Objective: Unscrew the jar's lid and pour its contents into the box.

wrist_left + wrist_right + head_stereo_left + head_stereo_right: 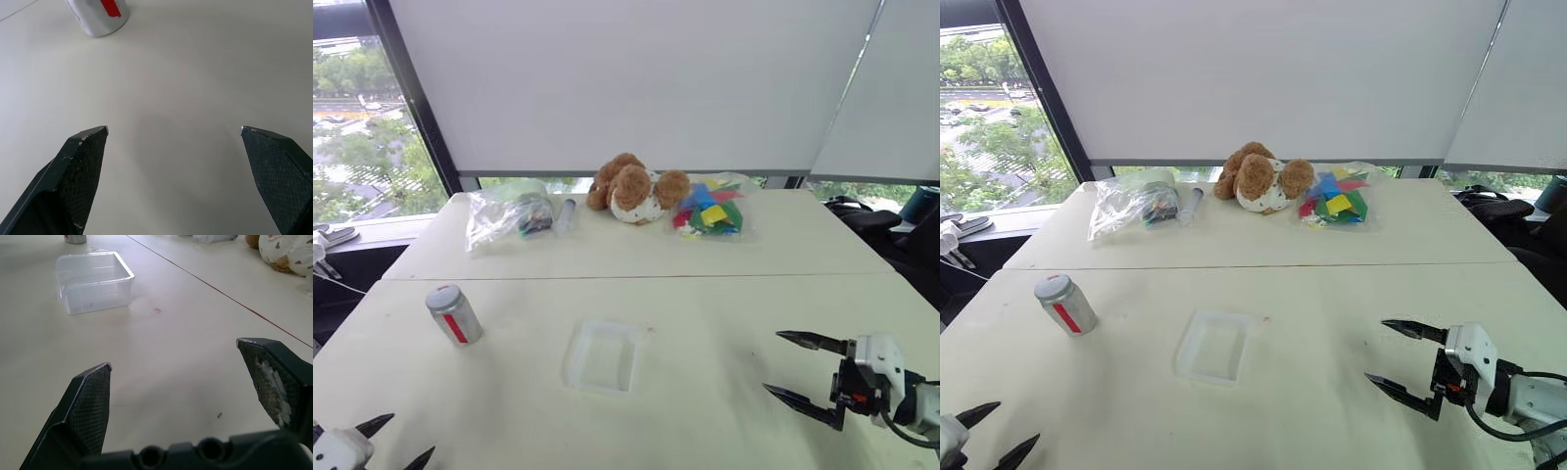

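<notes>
The silver-grey jar (454,314) with a red and white stripe stands on the table's left side, its grey lid (442,295) on top. The clear plastic box (603,356) lies near the table's middle, empty as far as I can see. The contents are hidden inside the jar. My left gripper (396,442) is open at the near left corner, well short of the jar (99,15). My right gripper (790,365) is open at the near right, pointing left toward the box (93,280), apart from it. Neither holds anything.
Along the table's far edge lie a clear bag of items (507,212), a clear tube (565,215), a brown plush toy (634,188) and a bag of coloured pieces (711,208). A seam (636,277) runs across between the two tabletops.
</notes>
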`<state>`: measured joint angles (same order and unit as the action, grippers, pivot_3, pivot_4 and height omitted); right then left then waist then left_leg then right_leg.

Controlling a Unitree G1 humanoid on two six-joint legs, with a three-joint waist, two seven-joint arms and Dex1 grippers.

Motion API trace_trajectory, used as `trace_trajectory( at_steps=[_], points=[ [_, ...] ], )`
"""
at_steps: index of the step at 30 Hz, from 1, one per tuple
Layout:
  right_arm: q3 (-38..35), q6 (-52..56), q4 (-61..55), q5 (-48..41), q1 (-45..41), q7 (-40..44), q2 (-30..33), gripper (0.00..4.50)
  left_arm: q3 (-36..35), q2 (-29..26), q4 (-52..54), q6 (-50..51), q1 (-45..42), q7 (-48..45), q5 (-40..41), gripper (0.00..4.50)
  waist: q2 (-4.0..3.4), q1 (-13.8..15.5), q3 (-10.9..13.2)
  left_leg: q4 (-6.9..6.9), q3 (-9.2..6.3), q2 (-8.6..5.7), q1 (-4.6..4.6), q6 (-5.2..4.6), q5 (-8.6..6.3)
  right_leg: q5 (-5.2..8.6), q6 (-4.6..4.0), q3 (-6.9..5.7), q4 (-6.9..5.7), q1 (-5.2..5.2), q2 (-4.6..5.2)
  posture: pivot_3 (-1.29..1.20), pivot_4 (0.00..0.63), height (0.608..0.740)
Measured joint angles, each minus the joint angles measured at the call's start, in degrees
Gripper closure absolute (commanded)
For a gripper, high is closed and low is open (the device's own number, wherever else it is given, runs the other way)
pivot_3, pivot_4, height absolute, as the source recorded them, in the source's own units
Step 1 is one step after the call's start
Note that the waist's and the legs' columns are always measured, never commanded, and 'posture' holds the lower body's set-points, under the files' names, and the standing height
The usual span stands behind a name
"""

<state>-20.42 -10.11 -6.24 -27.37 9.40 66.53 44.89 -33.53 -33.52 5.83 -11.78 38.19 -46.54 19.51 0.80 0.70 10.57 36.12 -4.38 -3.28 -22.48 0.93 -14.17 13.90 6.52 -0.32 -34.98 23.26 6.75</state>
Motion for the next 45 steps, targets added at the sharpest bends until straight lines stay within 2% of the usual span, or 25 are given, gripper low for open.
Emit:
trace_trajectory(
  at_steps=[3,6,9,12,14,17,21,29,32,38,45],
  points=[
    [0.45,1.59,-0.70,-0.37,-1.80,-0.22,0.00,0.00,-0.73,0.20,0.35,0.01,0.14,0.25,0.26,0.03,0.01,0.01,0.00,0.01,0.00,0.00,0.00,0.00,0.00,0.01,0.02,0.00,0.00,0.00,0.00,0.00,0.150,0.740],
    [3.05,3.89,-1.38,-0.62,-7.03,-2.39,-1.75,0.00,-2.51,2.49,1.85,2.00,-0.67,1.67,4.70,0.03,0.01,-0.23,0.01,0.01,0.02,0.03,0.02,0.00,0.00,0.01,0.02,-0.01,-0.02,0.01,0.02,0.00,0.150,0.740],
    [6.95,6.76,-4.26,-3.63,-13.94,-5.88,-7.33,0.00,-4.36,6.30,3.63,6.03,-0.78,4.18,10.60,0.03,0.01,-0.63,0.03,-0.02,0.01,0.08,0.01,-0.10,0.06,-0.01,0.00,-0.02,-0.06,0.07,-0.02,0.00,0.150,0.740],
    [11.81,12.19,-8.43,-7.34,-18.37,-7.32,-10.54,0.00,-5.99,13.27,3.97,7.46,-0.88,9.58,13.69,0.03,0.02,-0.42,0.04,-0.01,0.01,0.07,-0.05,-0.14,0.05,-0.02,0.00,-0.06,-0.04,0.13,-0.02,0.00,0.150,0.740],
    [14.76,12.10,-9.22,-7.01,-21.93,-8.47,-14.04,0.00,-6.08,18.49,3.62,7.16,-0.75,12.79,13.72,0.03,0.07,-0.13,0.05,0.03,0.04,0.05,-0.06,-0.13,0.04,-0.03,0.01,-0.08,-0.03,0.12,-0.03,0.00,0.150,0.740],
    [17.09,10.35,-9.33,-5.54,-24.57,-8.63,-15.93,0.00,-6.06,22.16,2.87,4.93,-0.28,15.32,12.42,0.03,0.27,0.44,0.01,0.12,-0.02,0.03,-0.05,-0.12,0.04,-0.04,0.00,-0.18,-0.02,0.04,-0.03,0.00,0.150,0.740],
    [18.68,8.02,-8.66,-5.35,-24.87,-4.22,-16.18,0.00,-4.19,26.70,4.90,1.95,-0.93,19.33,9.18,0.03,0.42,1.30,-0.07,0.21,0.00,0.03,-0.03,0.03,-0.05,-0.05,-0.02,-0.17,0.00,-0.06,-0.04,0.00,0.150,0.740],
    [17.60,7.26,-3.52,-6.03,-22.49,3.26,-13.52,0.00,3.78,30.28,19.57,7.17,-10.88,36.09,-1.21,0.03,0.30,1.38,-0.12,0.16,0.20,0.02,0.02,-0.14,0.05,-0.10,0.01,-0.12,-0.04,-0.04,-0.25,0.00,0.150,0.740],
    [16.91,5.83,-1.20,-5.98,-22.47,4.61,-13.38,0.00,9.92,31.25,22.59,11.51,-16.98,41.72,-6.88,0.03,0.34,1.55,-0.13,0.20,0.18,0.02,0.03,-0.15,0.06,-0.15,0.08,-0.14,-0.10,-0.05,-0.31,0.00,0.150,0.740],
    [15.57,4.55,0.73,-5.94,-20.97,5.79,-13.30,0.00,13.04,31.21,20.11,17.32,-26.41,48.01,-11.69,0.03,0.33,1.54,-0.13,0.25,0.14,0.04,0.08,-0.14,0.07,-0.16,0.02,-0.16,-0.23,-0.06,-0.37,0.00,0.150,0.740],
    [15.37,3.47,0.73,-5.33,-18.95,5.38,-13.42,0.00,14.69,29.54,11.21,17.74,-36.59,51.32,-15.28,0.03,0.32,1.52,-0.13,0.29,0.15,0.02,0.07,-0.13,0.07,-0.26,0.19,-0.15,-0.22,-0.06,-0.37,0.00,0.150,0.740]
  ],
)
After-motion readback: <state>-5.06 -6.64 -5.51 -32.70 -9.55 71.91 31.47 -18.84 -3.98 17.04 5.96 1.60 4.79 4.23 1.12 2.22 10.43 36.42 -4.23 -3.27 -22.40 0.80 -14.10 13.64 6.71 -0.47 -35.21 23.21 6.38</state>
